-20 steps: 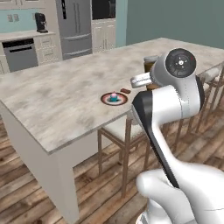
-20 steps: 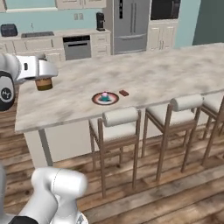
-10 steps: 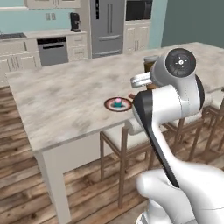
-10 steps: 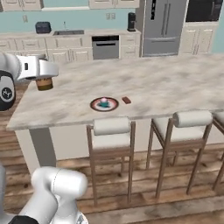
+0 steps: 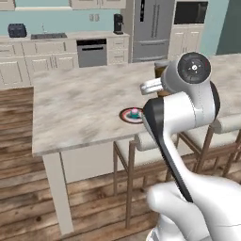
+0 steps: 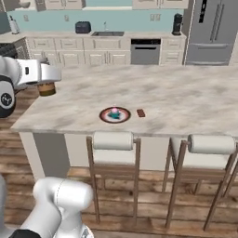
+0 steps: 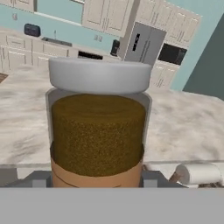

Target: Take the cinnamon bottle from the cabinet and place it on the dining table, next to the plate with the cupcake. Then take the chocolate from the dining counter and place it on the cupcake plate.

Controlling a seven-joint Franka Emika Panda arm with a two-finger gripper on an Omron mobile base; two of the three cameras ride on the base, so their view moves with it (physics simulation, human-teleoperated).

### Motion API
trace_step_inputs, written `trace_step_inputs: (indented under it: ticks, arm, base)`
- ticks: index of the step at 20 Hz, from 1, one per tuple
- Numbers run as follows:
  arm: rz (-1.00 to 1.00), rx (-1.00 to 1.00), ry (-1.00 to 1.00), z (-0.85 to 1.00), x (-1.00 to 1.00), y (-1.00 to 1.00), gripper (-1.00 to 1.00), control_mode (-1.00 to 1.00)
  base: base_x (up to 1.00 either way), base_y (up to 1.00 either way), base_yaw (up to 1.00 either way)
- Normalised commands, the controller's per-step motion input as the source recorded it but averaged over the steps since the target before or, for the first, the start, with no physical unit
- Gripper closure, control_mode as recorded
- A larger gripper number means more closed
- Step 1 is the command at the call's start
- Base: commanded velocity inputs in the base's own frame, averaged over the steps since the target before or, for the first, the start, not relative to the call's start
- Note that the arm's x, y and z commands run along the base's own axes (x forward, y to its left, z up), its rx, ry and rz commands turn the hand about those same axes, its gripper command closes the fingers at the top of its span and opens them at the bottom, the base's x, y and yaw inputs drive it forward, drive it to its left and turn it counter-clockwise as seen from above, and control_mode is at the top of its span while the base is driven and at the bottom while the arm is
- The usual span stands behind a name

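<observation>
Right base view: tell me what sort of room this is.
A home kitchen, rendered. A steel fridge and dishwasher stand along the back wall with cream cabinets, and a marble dining table with stools fills the middle.

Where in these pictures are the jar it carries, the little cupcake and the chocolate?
cinnamon bottle (image 7: 98, 131): hand view, brown glass body.
cupcake (image 6: 115, 112): right base view, pink frosting.
chocolate (image 6: 141, 113): right base view, flat top.

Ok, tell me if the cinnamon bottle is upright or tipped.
Upright. In the hand view the cinnamon bottle stands with its grey lid on top, clamped in the hand above the dining table edge.
</observation>
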Motion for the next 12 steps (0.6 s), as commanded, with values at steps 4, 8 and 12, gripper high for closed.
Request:
trace_step_inputs:
  ticks: [4,8,12]
  arm:
    - [0.00,0.00,0.00,0.00,0.00,0.00,1.00,1.00]
    - [0.00,0.00,0.00,0.00,0.00,0.00,1.00,1.00]
    - [0.00,0.00,0.00,0.00,0.00,0.00,1.00,1.00]
  base:
    - [0.65,-0.43,0.30]
    - [0.66,-0.38,0.28]
    - [0.60,-0.20,0.22]
